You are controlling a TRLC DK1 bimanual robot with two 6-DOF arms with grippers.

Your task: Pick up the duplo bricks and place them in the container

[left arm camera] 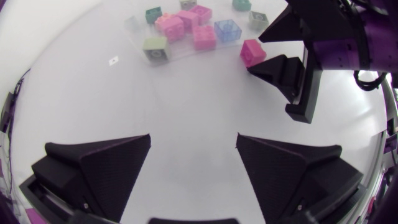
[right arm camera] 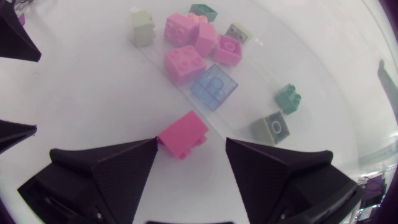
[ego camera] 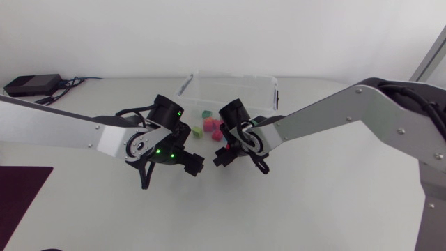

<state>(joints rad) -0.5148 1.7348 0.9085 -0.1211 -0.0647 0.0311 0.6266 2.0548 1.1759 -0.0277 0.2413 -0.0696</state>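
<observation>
A pink brick [right arm camera: 182,135] stands on the table just outside the clear container [ego camera: 268,90]. It lies between the fingers of my right gripper [right arm camera: 191,146], against one finger with a gap to the other, so the gripper is open. Inside the container lie several bricks: pink ones [right arm camera: 184,62], a translucent blue one [right arm camera: 214,86], a green one [right arm camera: 288,98] and a grey one [right arm camera: 272,127]. My left gripper [left arm camera: 194,140] hangs open over bare table, facing the right gripper [left arm camera: 261,50] and the pink brick [left arm camera: 253,51]. In the head view both grippers [ego camera: 194,166] [ego camera: 221,155] meet in front of the container.
A pale green brick [right arm camera: 143,28] sits at the container's near corner. A black box with cables [ego camera: 31,84] lies at the table's back left. A dark mat [ego camera: 21,192] covers the front left corner.
</observation>
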